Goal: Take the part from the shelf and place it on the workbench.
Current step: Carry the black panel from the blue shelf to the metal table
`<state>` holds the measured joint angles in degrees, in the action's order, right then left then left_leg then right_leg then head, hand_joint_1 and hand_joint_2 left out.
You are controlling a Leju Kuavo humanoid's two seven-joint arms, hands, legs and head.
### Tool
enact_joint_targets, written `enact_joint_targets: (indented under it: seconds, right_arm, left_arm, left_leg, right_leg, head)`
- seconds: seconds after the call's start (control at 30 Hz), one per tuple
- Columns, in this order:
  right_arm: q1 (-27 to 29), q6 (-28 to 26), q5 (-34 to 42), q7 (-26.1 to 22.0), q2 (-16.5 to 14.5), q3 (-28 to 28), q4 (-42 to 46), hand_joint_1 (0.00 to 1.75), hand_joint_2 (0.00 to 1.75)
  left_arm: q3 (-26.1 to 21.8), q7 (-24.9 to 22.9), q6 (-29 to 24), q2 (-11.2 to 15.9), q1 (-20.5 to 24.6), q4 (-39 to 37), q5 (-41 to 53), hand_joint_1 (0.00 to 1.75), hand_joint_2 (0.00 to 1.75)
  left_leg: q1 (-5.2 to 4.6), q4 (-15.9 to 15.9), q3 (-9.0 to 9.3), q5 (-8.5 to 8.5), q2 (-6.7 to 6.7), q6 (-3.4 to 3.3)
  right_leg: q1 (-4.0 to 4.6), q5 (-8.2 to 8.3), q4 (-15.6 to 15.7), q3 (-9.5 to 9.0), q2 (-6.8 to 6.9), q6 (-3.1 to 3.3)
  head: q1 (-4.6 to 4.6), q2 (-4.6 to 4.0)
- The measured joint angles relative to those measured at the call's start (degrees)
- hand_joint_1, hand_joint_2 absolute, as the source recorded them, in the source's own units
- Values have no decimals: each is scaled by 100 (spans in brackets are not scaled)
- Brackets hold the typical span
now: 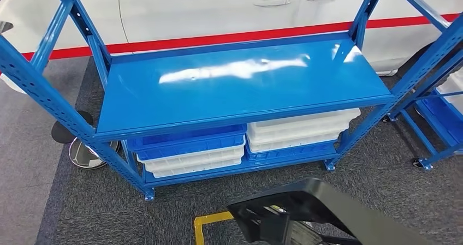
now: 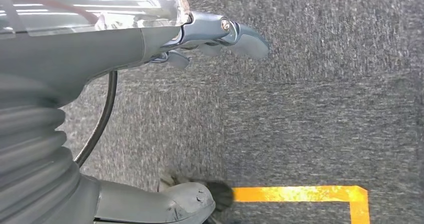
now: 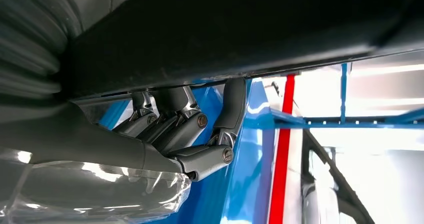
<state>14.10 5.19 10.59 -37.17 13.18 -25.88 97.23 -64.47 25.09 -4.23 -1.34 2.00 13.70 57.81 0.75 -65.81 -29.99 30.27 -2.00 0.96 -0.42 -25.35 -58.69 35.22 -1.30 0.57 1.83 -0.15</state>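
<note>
Left hand (image 2: 210,39) hangs over the carpet with fingers spread and holds nothing. Right hand (image 3: 185,134) curls under the black part (image 1: 322,212) at five o'clock, just before the blue table (image 1: 240,81). That part looks hard, flat and quite big, maybe slippery, so hold it from below near the middle.

**Three views: one wide from above, two close at the wrists**

The head view looks forward and down from high up onto the blue shelf rack (image 1: 240,87) standing on grey carpet (image 1: 180,212). The left wrist view looks along the left hand (image 2: 210,39), close above that carpet and yellow floor tape (image 2: 300,194), which the head view shares. The right wrist view sits tight behind the right hand (image 3: 185,134), facing the rack's blue.
</note>
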Motion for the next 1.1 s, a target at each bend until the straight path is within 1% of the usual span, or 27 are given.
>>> enact_joint_targets:
  seconds: [0.07, 0.1, 0.13, 0.17, 0.2, 0.23, 0.27, 0.33, 0.37, 0.4, 0.43, 0.5, 0.53, 0.57, 0.6, 0.67, 0.7, 0.73, 0.8, 0.83, 0.87, 0.9, 0.93, 0.97, 1.0, 1.03, 1.1]
  right_arm:
    - [48, 25, 23, -4, 0, 87, 69, 175, 175]
    - [70, 39, 26, -5, 0, 125, 96, 175, 175]
    - [98, 54, 28, -5, -3, 157, 115, 175, 175]
    - [133, 63, 31, -6, -15, 191, 128, 175, 175]
    - [173, 72, 31, -5, -31, 228, 143, 175, 175]
    - [208, 76, 31, -4, -47, 270, 157, 175, 175]
    - [236, 79, 30, -4, -63, 315, 168, 175, 175]
    - [286, 81, 31, -3, -72, 409, 184, 175, 175]
    - [327, 86, 31, -2, -74, 453, 190, 175, 175]
    - [377, 93, 32, 1, -74, 495, 203, 175, 175]
    - [427, 102, 32, 3, -74, 536, 227, 175, 175]
    - [494, 119, 25, 11, -75, 620, 300, 175, 175]
    - [509, 123, 10, 17, -76, 662, 342, 175, 175]
    - [528, 124, -10, 23, -77, 704, 384, 175, 175]
    - [555, 119, -37, 31, -76, 746, 422, 175, 175]
    - [633, 107, -78, 41, -76, 815, 482, 175, 175]
    - [662, 103, -90, 45, -77, 839, 505, 175, 175]
    - [677, 103, -96, 47, -76, 853, 522, 175, 175]
    - [682, 103, -102, 48, -75, 873, 543, 175, 175]
    - [686, 104, -107, 49, -74, 883, 546, 175, 175]
    - [700, 108, -119, 51, -74, 898, 548, 175, 175]
    - [719, 121, -142, 52, -74, 922, 548, 175, 175]
    - [746, 149, -173, 51, -74, 957, 549, 175, 175]
    - [777, 184, -203, 48, -74, 1003, 554, 175, 175]
    - [809, 234, -227, 37, -74, 1066, 564, 175, 175]
    - [838, 295, -243, 24, -74, 1136, 580, 175, 175]
    - [905, 484, -254, -3, -77, 1323, 633, 175, 175]
  left_arm:
    - [-28, 28, 3, -4, -16, 7, 0, 0, 175]
    - [-44, 35, 3, -7, -24, 8, 0, 0, 175]
    - [-62, 38, 2, -15, -26, 8, 0, 0, 175]
    - [-80, 37, 0, -23, -20, 10, 0, 0, 175]
    - [-96, 33, -4, -31, -14, 15, 0, 0, 175]
    - [-109, 28, -8, -38, -11, 23, 0, 0, 175]
    - [-118, 22, -11, -38, -12, 31, 0, 0, 175]
    - [-136, 12, -14, -39, -33, 39, 0, 0, 175]
    - [-145, 5, -12, -41, -40, 39, 0, 0, 175]
    - [-154, 1, -9, -45, -42, 39, 0, 0, 175]
    - [-160, -3, -5, -52, -41, 39, 2, 0, 175]
    - [-171, -3, -1, -72, -35, 39, 10, 0, 175]
    - [-181, -3, -1, -83, -34, 39, 15, 0, 175]
    - [-195, -2, -1, -92, -29, 39, 19, 0, 175]
    - [-210, -2, 0, -104, -22, 39, 22, 0, 175]
    - [-235, -2, 0, -123, 2, 39, 27, 0, 175]
    - [-242, 0, 1, -134, 9, 39, 30, 0, 175]
    - [-248, 2, 1, -141, 8, 39, 31, 0, 175]
    - [-256, 5, 2, -148, -12, 39, 32, 0, 175]
    - [-260, 4, 2, -148, -26, 39, 31, 0, 175]
    - [-263, 3, 2, -148, -38, 39, 30, 0, 175]
    - [-269, 2, 2, -150, -45, 39, 27, 0, 175]
    - [-278, -1, 2, -153, -47, 39, 23, 0, 175]
    - [-290, -3, 1, -156, -46, 39, 20, 0, 175]
    - [-304, -10, 1, -158, -43, 39, 17, 0, 175]
    - [-321, -17, -1, -161, -43, 39, 15, 0, 175]
    - [-366, -35, -3, -168, -46, 39, 17, 0, 175]
  left_leg:
    - [4, 573, 371, 190, -165, -46]
    - [-8, 700, 442, 260, -151, -79]
    - [-4, 728, 429, 260, -82, -126]
    - [1, 740, 414, 225, -5, -171]
    - [6, 752, 392, 186, 69, -220]
    - [15, 764, 360, 147, 146, -266]
    - [12, 764, 326, 119, 220, -291]
    - [3, 760, 255, 77, 369, -309]
    - [-1, 758, 229, 61, 441, -304]
    - [-3, 758, 212, 49, 510, -299]
    - [-5, 757, 204, 42, 573, -292]
    - [-18, 758, 220, 39, 688, -268]
    - [-29, 757, 226, 39, 737, -242]
    - [-40, 758, 233, 39, 791, -211]
    - [-50, 764, 232, 36, 846, -176]
    - [-53, 759, 250, 51, 923, -110]
    - [-52, 693, 229, 102, 841, -78]
    - [-46, 520, 156, 214, 696, -51]
    - [-35, -120, -150, 557, 356, -25]
    - [-31, -482, -331, 705, 277, -20]
    - [-30, -726, -462, 757, 248, -13]
    - [-29, -783, -507, 690, 239, -7]
    - [-26, -625, -454, 515, 225, -5]
    - [-19, -293, -317, 277, 173, -7]
    - [-12, 56, -170, 104, 57, -19]
    - [-3, 350, -53, -2, -58, -37]
    - [-13, 572, 18, -9, -182, -91]
  right_leg:
    - [14, 58, -113, 116, -104, -60]
    - [19, 99, -134, 145, -165, -92]
    - [16, 148, -132, 161, -229, -126]
    - [7, 159, -143, 185, -247, -153]
    - [-5, 101, -213, 232, -210, -179]
    - [-17, -41, -396, 318, -139, -204]
    - [-32, -252, -687, 437, -39, -227]
    - [-59, -645, -1395, 685, 74, -276]
    - [-70, -720, -1593, 718, 99, -290]
    - [-78, -692, -1588, 643, 119, -294]
    - [-82, -576, -1365, 457, 147, -284]
    - [-40, -311, -572, -66, 373, -215]
    - [-5, -242, -262, -242, 490, -167]
    - [32, -223, -76, -330, 579, -121]
    - [61, -241, -25, -328, 592, -89]
    - [53, -201, 35, -309, 475, -26]
    - [35, -172, 88, -325, 414, 9]
    - [16, -140, 140, -342, 350, 49]
    - [4, -105, 179, -348, 209, 100]
    - [9, -100, 169, -333, 130, 110]
    - [13, -99, 152, -320, 47, 112]
    - [16, -100, 130, -310, -40, 111]
    - [16, -105, 100, -303, -127, 104]
    - [13, -117, 61, -294, -211, 91]
    - [14, -133, 16, -276, -287, 71]
    - [15, -148, -40, -244, -358, 48]
    - [6, -145, -102, -169, -482, -16]
  head:
    - [-1, 0]
    - [-1, 0]
    - [-1, 0]
    - [-2, 0]
    - [-2, 0]
    - [-3, 0]
    - [-3, 0]
    - [-2, 0]
    - [-2, 0]
    - [-2, 0]
    - [-3, 0]
    - [-3, 0]
    - [-2, 0]
    - [-2, 0]
    - [-2, 0]
    - [-2, 0]
    - [-1, 0]
    - [-1, 0]
    - [-1, 0]
    - [-1, 0]
    - [-1, 0]
    - [-1, 0]
    - [-1, 0]
    - [-1, 0]
    - [-2, 0]
    - [-2, 0]
    - [-2, 0]
